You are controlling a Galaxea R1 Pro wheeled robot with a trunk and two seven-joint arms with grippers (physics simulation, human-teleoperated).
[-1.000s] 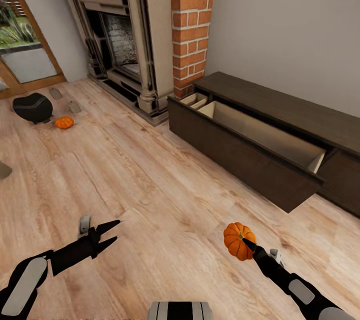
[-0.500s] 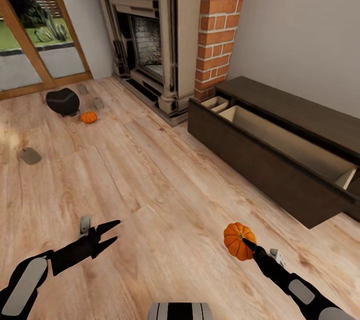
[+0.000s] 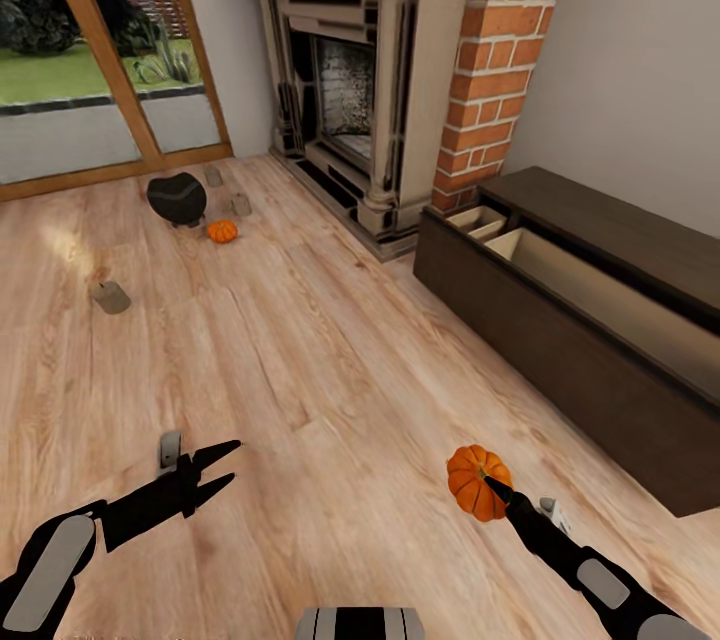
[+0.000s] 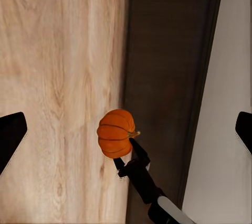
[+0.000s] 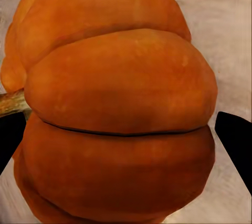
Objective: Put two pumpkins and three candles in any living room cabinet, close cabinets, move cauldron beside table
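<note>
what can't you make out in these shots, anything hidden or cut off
- Long dark-brown wooden cabinet: in the head view its near end runs off the right edge, and its front panel hides the open drawer's floor.
- Round matte black cauldron: in the head view it is too far to see inside.
- Large ribbed orange pumpkin: in the right wrist view it blocks the floor beyond, and its underside is unseen.
- Small orange pumpkin: its stem is too small to make out in the head view.
</note>
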